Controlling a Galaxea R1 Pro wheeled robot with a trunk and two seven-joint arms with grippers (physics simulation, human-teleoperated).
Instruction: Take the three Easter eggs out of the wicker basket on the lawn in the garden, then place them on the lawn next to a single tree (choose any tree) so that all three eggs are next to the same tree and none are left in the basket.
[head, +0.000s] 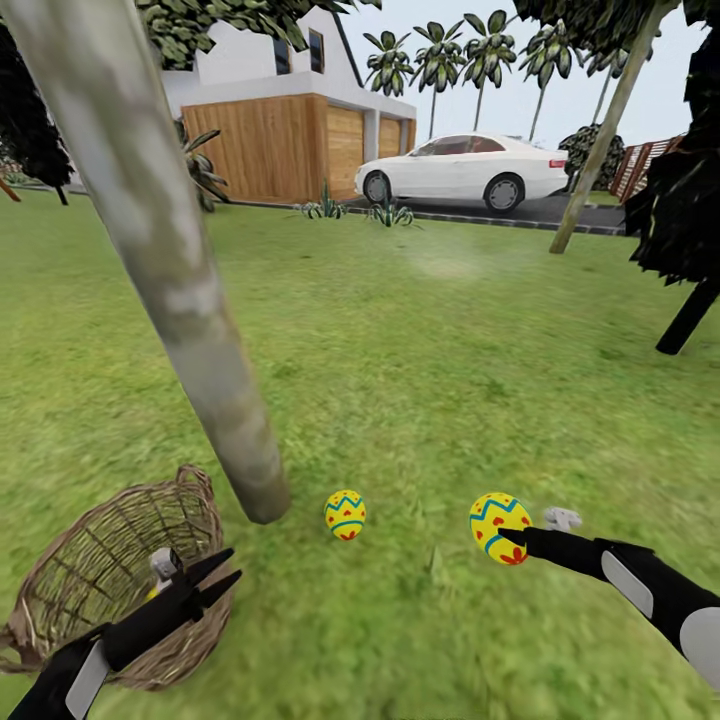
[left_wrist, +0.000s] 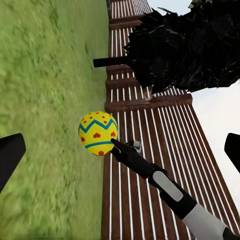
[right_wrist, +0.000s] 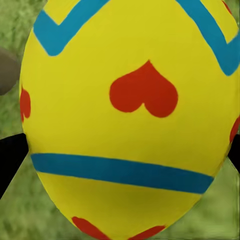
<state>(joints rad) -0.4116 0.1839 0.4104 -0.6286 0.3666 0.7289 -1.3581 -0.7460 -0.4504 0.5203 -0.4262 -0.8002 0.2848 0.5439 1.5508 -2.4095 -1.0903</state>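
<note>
One egg down, one in your right pincer

Your right pincer (head: 512, 541) pinches an Easter egg (head: 498, 527) well above the lawn (head: 420, 350); another egg (head: 345, 514) lies beside the tree (head: 180, 290). Your left pincer (head: 222, 576), fingers slightly spread, hovers over the wicker basket (head: 90, 580).

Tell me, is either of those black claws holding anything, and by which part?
The right gripper holds an Easter egg, its fingers on the egg's two sides. The left gripper hovers over the wicker basket, holding nothing.
</note>
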